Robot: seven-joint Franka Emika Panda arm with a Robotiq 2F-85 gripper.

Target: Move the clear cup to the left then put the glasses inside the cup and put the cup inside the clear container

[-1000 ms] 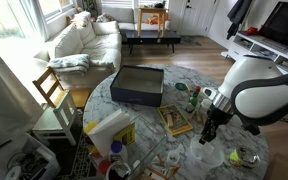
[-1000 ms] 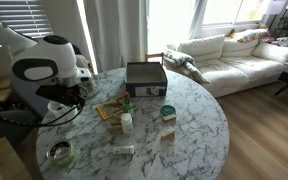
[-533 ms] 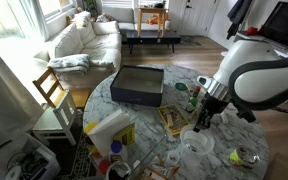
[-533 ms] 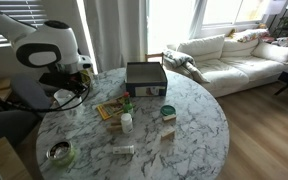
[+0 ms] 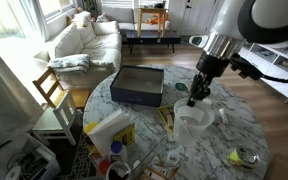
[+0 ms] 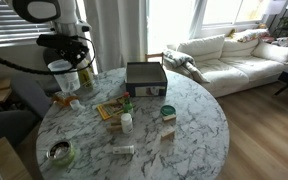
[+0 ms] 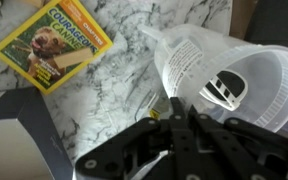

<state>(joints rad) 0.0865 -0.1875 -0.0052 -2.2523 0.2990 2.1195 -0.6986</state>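
My gripper [image 7: 175, 106] is shut on the rim of the clear cup [image 7: 199, 62] and holds it tilted above the marble table. White glasses with black stripes [image 7: 224, 92] lie inside the cup. In both exterior views the cup [image 5: 189, 127] [image 6: 62, 74] hangs under the gripper [image 5: 196, 97] [image 6: 64, 60], off the table. The dark rectangular box [image 5: 137, 85] [image 6: 145, 77] stands open on the table, apart from the cup; its corner [image 7: 19, 130] shows in the wrist view.
A yellow book [image 7: 54, 45] [image 6: 111, 108] lies on the round marble table [image 6: 184, 125] near the box. A small white bottle [image 6: 126, 122], a green bottle [image 5: 181, 88] and a bowl [image 6: 59, 152] also stand there. A sofa is behind.
The arm has risen and swung toward the box side. The cup with the glasses has come up off the table with the gripper.
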